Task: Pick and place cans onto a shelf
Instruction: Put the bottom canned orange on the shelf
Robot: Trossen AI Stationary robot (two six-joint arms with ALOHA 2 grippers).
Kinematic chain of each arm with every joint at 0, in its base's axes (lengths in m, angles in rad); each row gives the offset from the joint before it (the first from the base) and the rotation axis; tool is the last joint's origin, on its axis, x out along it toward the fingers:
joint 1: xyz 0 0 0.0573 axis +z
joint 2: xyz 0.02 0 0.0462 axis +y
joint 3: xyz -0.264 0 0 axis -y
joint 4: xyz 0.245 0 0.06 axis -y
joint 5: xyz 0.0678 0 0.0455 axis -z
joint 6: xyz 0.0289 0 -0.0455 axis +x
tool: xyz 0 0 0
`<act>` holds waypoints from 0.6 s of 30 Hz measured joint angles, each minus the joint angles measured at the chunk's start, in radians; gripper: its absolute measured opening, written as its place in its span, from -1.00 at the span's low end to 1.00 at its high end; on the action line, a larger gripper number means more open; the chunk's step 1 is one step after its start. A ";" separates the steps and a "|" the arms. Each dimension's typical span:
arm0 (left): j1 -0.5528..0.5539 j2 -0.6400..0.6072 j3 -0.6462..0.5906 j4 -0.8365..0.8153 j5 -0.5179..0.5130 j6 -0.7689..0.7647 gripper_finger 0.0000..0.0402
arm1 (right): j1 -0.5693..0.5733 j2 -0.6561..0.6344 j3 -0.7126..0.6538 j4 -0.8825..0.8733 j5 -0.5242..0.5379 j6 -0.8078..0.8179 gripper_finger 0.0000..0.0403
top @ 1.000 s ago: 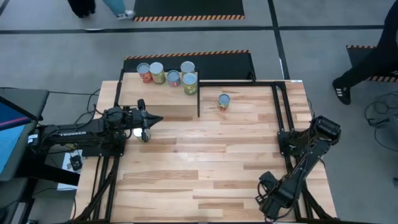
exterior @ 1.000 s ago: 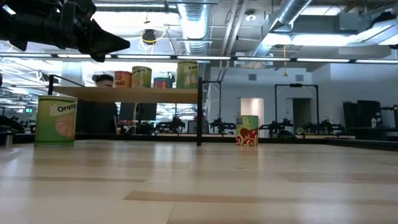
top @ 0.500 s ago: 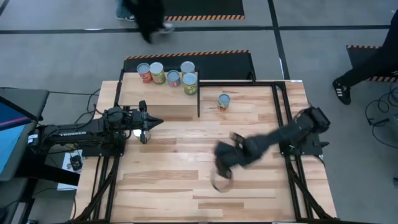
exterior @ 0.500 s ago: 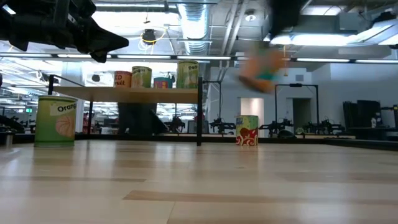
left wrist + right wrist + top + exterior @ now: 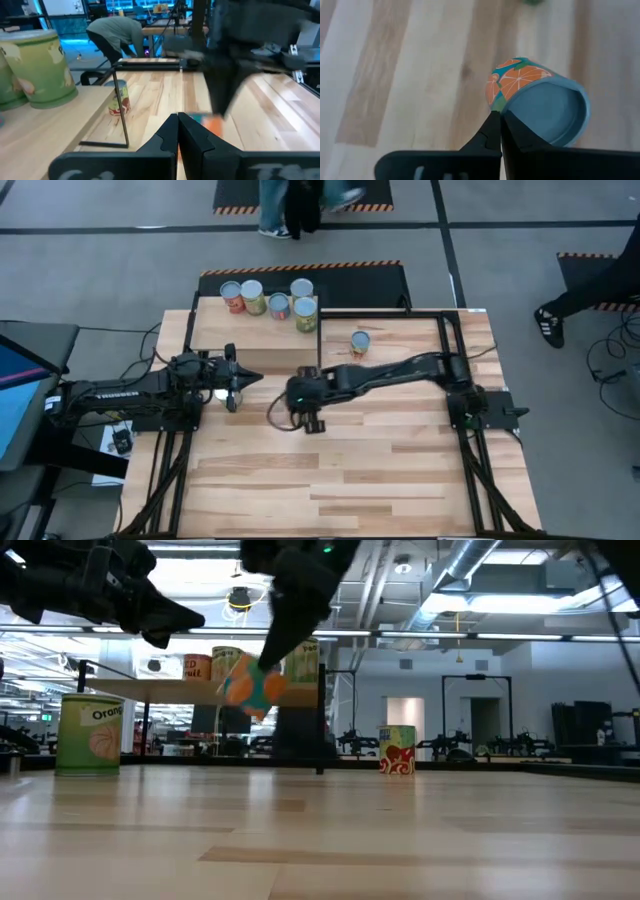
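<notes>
In front of the shelf (image 5: 210, 335), can six is in the air.
Five cans (image 5: 278, 305) sit on top. The right gripper (image 5: 500, 125) looks pinched on the orange can (image 5: 535, 95). The left gripper (image 5: 243, 378) is closed and empty nearby. A spare can (image 5: 360, 342) waits right of the shelf.

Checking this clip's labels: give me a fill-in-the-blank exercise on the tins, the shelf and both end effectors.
1. The pale plywood shelf carries ___ small silver-lidded tins.
2. The right end effector is shut on a lifted tin, whose label shows ___ slices.
3. The left end effector, waiting beside the shelf, is ___.
Missing words: five; orange; shut.
</notes>
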 joint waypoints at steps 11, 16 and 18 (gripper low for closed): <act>-0.012 0.000 0.000 -0.035 -0.001 -0.004 -1.00 | -0.002 0.279 0.331 -0.185 -0.008 -0.115 -0.94; -0.032 0.000 0.000 -0.039 -0.015 -0.011 -1.00 | -0.003 0.333 0.365 -0.198 -0.008 -0.131 -0.91; -0.039 0.000 0.000 -0.041 -0.025 -0.011 -1.00 | -0.007 0.345 0.365 -0.200 -0.007 -0.130 -0.88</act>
